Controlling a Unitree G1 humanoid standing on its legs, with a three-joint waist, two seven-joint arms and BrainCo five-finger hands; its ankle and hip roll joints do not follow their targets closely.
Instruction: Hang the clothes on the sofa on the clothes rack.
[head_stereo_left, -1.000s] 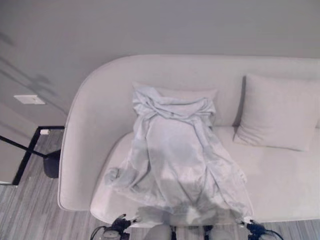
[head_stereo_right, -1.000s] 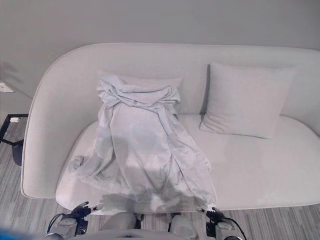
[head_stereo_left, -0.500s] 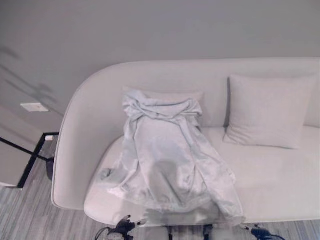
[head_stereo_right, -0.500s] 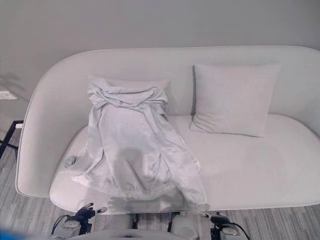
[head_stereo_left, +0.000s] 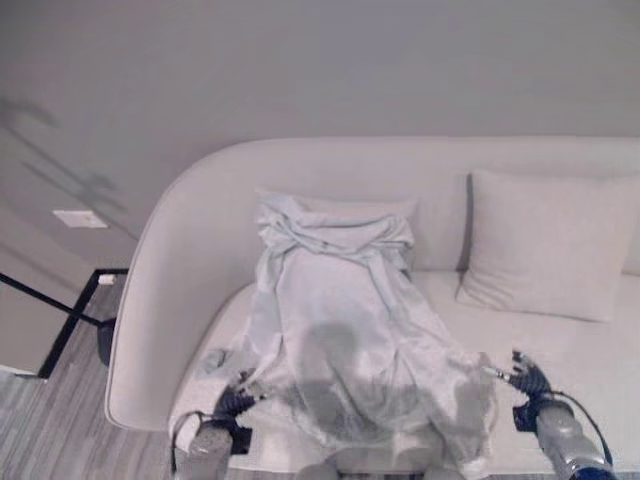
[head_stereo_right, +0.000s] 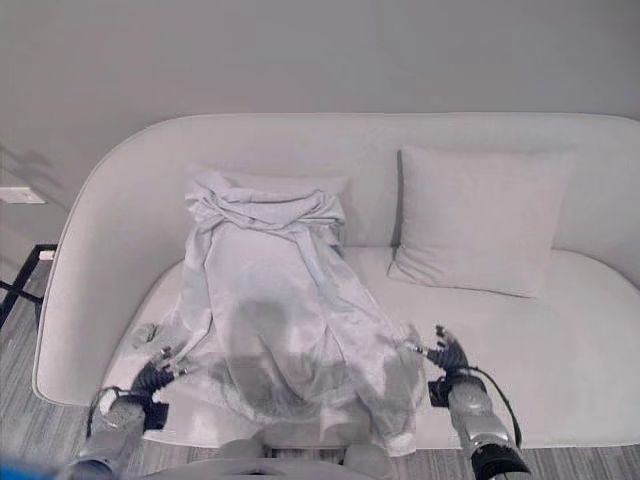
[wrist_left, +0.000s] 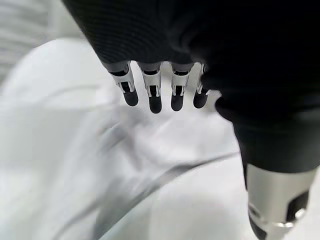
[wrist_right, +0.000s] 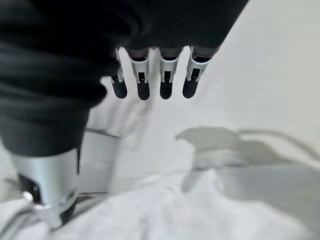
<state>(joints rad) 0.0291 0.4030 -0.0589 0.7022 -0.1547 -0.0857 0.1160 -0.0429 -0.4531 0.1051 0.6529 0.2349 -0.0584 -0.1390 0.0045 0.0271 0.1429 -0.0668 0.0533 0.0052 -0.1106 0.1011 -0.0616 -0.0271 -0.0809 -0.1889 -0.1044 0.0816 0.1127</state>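
Observation:
A pale grey-white garment (head_stereo_left: 345, 330) lies spread over the left half of the white sofa (head_stereo_left: 180, 260), its collar end bunched against the backrest and its hem at the front edge. My left hand (head_stereo_right: 150, 382) hovers over the garment's lower left corner, fingers straight, nothing held; the left wrist view shows its fingers (wrist_left: 152, 95) above rumpled cloth (wrist_left: 100, 165). My right hand (head_stereo_right: 450, 360) hangs by the garment's lower right edge, open too, with its fingers (wrist_right: 150, 80) above the seat and cloth (wrist_right: 165, 210) beneath.
A square pale cushion (head_stereo_right: 475, 220) leans on the backrest to the right of the garment, and a second cushion (head_stereo_left: 390, 210) sits behind its collar. At the far left stands a black metal frame (head_stereo_left: 60, 320) on striped grey floor. A grey wall rises behind the sofa.
Both hands have risen from the picture's lower edge to either side of the garment's hem. The camera has shifted, so the sofa sits lower in view.

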